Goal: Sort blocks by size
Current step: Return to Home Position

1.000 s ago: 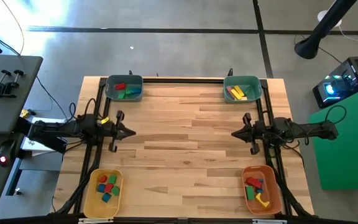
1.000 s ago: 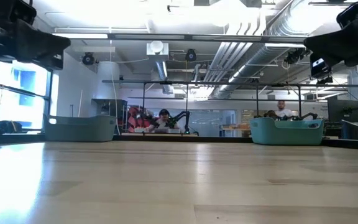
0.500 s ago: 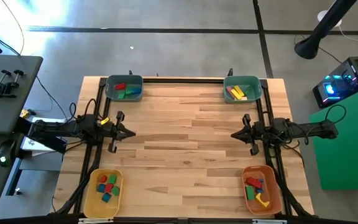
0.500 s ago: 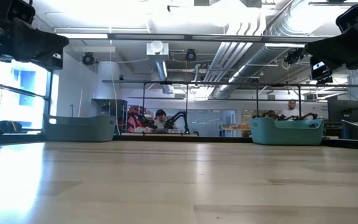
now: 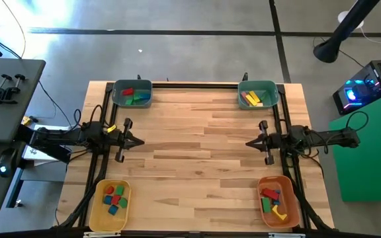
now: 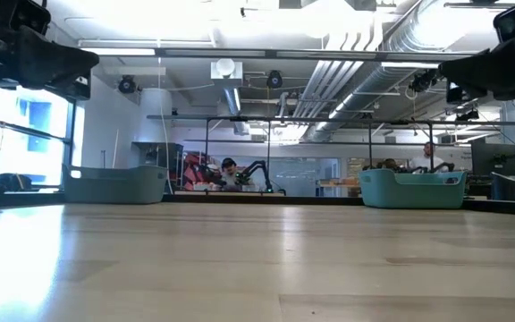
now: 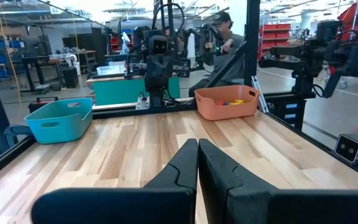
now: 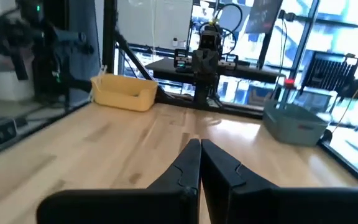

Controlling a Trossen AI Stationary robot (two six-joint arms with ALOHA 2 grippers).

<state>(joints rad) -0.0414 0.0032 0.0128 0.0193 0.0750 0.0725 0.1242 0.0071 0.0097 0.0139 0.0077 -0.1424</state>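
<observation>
Wooden blocks (image 5: 114,196) in bins (image 5: 102,220); left end effector (image 5: 141,141), right end effector (image 5: 249,141) closed.

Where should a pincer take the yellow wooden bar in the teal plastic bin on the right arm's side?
Probably across the yellow wooden bar's short width, mid-length, from straight above: it lies flat and slanted, top exposed, and the teal plastic bin's walls block any sideways approach.

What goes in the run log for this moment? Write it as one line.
left hand: shut, raised, left side | right hand: shut, raised, right side | blocks: all visible ones inside the four corner bins
</observation>
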